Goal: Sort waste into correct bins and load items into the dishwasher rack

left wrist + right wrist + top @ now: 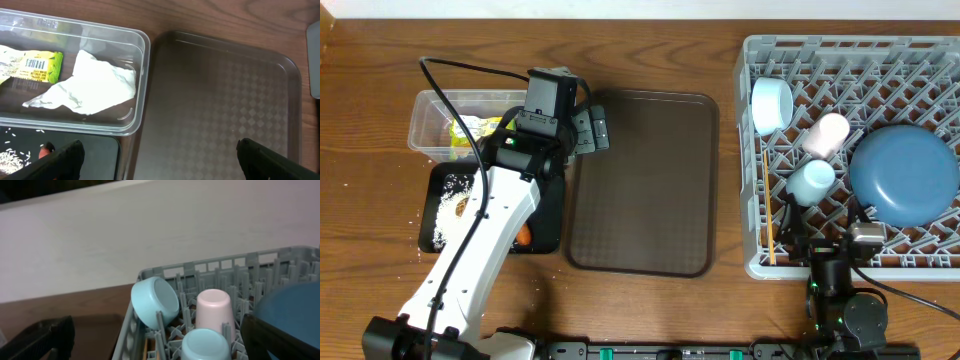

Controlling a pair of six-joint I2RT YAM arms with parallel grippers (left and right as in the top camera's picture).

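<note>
Sorting looks finished: napkin (95, 85) in clear tub (142, 75), dishwasher rack (746, 100) loaded, left gripper (160, 159) and right gripper (160, 345) both open and empty; retraction likely follows.

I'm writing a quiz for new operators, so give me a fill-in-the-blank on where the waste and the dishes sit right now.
1. The crumpled white napkin lies in the clear tub beside the yellow-green ____.
2. The white rice lies in the shallow ____ tray.
3. The dishwasher rack holds a light blue cup and a ____ cup.
4. The left pincer holds nothing and is ____.

Missing words: wrapper; black; pink; open.
</note>
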